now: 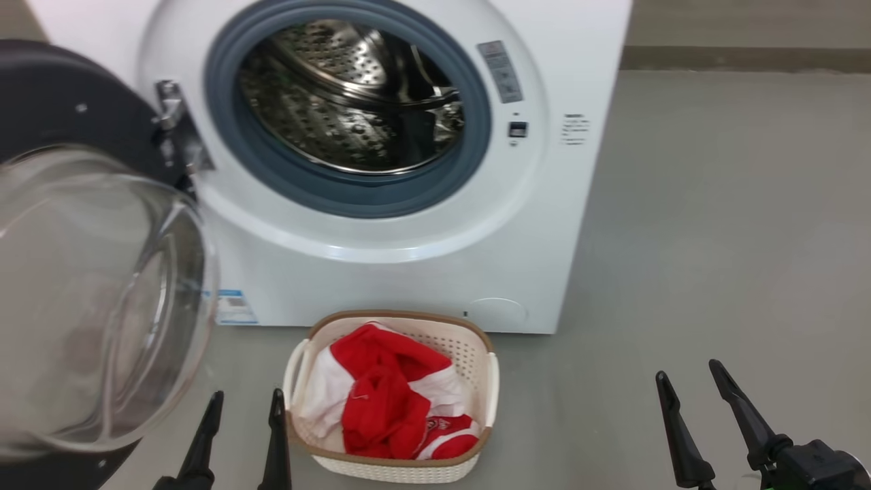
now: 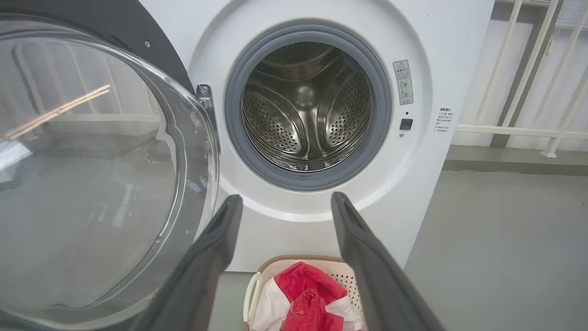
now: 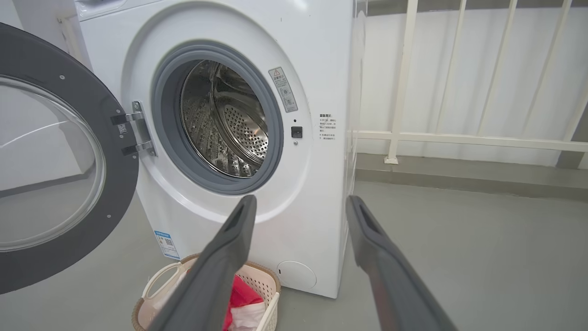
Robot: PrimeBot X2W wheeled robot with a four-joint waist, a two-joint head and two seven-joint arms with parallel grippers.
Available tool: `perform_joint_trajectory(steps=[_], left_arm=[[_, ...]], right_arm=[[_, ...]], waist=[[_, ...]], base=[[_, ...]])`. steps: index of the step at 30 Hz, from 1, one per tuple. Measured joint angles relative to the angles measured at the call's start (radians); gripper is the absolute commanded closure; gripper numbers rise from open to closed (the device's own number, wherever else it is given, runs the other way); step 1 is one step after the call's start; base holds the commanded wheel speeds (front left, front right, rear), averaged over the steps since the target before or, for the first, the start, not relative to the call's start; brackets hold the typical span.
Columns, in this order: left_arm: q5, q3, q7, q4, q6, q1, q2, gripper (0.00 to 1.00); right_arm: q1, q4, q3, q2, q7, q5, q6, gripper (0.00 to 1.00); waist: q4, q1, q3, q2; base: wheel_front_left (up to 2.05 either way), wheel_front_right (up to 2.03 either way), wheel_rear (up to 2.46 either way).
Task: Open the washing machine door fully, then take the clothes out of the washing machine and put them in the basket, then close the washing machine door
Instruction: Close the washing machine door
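Though the left gripper [image 1: 247, 393] and right gripper [image 1: 687, 369] hang low, fingers apart and empty, the basket [image 1: 401, 317] sits on the floor [image 1: 714, 238] between them holding the red clothes [image 1: 384, 401]; behind, the washing machine [image 1: 422, 272] has its door [image 1: 54, 95] swung wide.

Soft, even light fills all three views, bright on the white washing machine [image 1: 381, 272], and shadows on the grey floor [image 1: 714, 238] are faint and diffuse. The glass of the washing machine door [image 1: 102, 299] carries milky reflections, with an orange streak across it in the left wrist view. The steel drum [image 2: 305, 108] glints. Railing bars [image 3: 404, 78] lean toward the wrist views' edges, and the left gripper [image 2: 285, 197] has close fingers [image 2: 206, 262] that look slightly soft.
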Motion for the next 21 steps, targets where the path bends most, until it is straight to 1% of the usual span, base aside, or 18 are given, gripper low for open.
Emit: perform_joint_trajectory(steps=[9, 17, 18, 21], left_arm=[[0.006, 0.004, 0.012, -0.053, 0.034, 0.028, 0.001, 0.0], [0.007, 0.01, 0.031, -0.08, 0.051, 0.042, 0.008, 0.0], [0.007, 0.01, 0.031, -0.08, 0.051, 0.042, 0.008, 0.0], [0.007, 0.012, 0.038, -0.088, 0.059, 0.042, 0.011, 0.0]], right_arm=[[0.0, 0.004, 0.018, 0.0, 0.0, 0.0, 0.0, 0.0], [0.0, 0.003, 0.024, 0.0, 0.0, 0.0, 0.0, 0.0], [0.0, 0.003, 0.024, 0.0, 0.0, 0.0, 0.0, 0.0], [0.0, 0.003, 0.026, 0.0, 0.0, 0.0, 0.0, 0.0]], waist=[[0.128, 0.0, -0.007, 0.0], [0.25, -0.0001, -0.013, 0.0], [0.25, -0.0001, -0.013, 0.0], [0.293, 0.0, -0.015, 0.0]], base=[[0.0, 0.0, 0.0], [0.0, 0.0, 0.0], [0.0, 0.0, 0.0], [0.0, 0.0, 0.0]])
